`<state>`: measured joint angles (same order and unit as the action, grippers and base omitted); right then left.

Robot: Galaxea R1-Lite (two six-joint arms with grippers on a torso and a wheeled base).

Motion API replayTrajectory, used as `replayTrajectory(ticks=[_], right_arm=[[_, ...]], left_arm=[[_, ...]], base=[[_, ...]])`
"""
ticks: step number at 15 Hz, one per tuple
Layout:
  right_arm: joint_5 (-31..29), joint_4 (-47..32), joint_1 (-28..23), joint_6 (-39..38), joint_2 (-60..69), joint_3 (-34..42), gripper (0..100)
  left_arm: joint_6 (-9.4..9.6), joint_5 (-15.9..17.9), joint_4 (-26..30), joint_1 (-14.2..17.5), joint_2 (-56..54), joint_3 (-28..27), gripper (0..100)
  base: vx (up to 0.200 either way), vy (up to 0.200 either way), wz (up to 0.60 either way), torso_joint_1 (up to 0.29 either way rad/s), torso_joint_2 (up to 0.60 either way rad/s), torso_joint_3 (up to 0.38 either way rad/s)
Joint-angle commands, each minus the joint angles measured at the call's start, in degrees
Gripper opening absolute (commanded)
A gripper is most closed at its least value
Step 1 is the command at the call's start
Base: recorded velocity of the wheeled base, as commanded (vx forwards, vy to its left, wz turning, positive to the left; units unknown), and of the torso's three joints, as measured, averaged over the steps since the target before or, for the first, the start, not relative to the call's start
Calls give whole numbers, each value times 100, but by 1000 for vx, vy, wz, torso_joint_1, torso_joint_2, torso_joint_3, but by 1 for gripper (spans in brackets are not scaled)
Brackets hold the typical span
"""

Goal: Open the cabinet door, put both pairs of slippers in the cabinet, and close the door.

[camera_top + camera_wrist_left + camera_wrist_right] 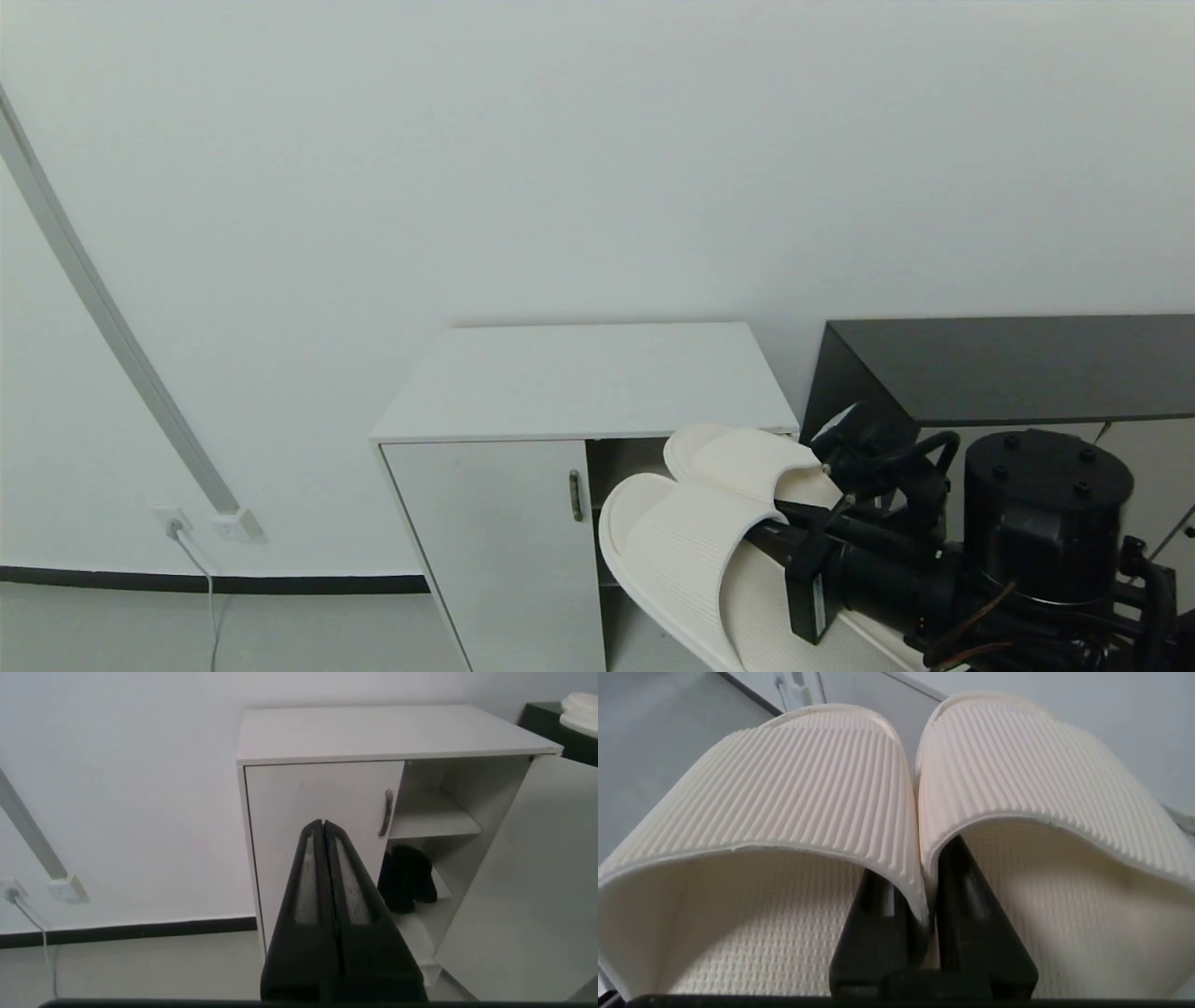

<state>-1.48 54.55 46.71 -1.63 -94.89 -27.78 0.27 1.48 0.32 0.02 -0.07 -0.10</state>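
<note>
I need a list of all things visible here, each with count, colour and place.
cabinet: one, white, against the wall, right door open.
white slippers: one pair, cream-white, before the cabinet's open side.
dark item: one, black, on a shelf inside the cabinet; perhaps slippers.
second cabinet: one, black with light doors, right of the white one.
wall socket: one, white, low on the wall, left of the cabinet.
left gripper: one, black, shut, empty, facing the cabinet.
right gripper: one, black, shut on the white slippers.
</note>
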Motion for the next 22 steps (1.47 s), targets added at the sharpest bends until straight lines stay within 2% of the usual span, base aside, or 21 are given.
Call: replayTrajectory(ticks=[1,10,22], right_arm=[[-2,99,13,40,-126,98,0],[7,178,31,32,-223,168,0],[-11,539,31,49,-486,300,0]], left_arm=[[0,2,3,6,7,1,0],[0,2,3,6,7,1,0],[8,2,3,6,7,1,0]], base=[[0,0,0,-85,149,105],[0,0,0,-157,370,204],[0,0,0,-213,533,314]])
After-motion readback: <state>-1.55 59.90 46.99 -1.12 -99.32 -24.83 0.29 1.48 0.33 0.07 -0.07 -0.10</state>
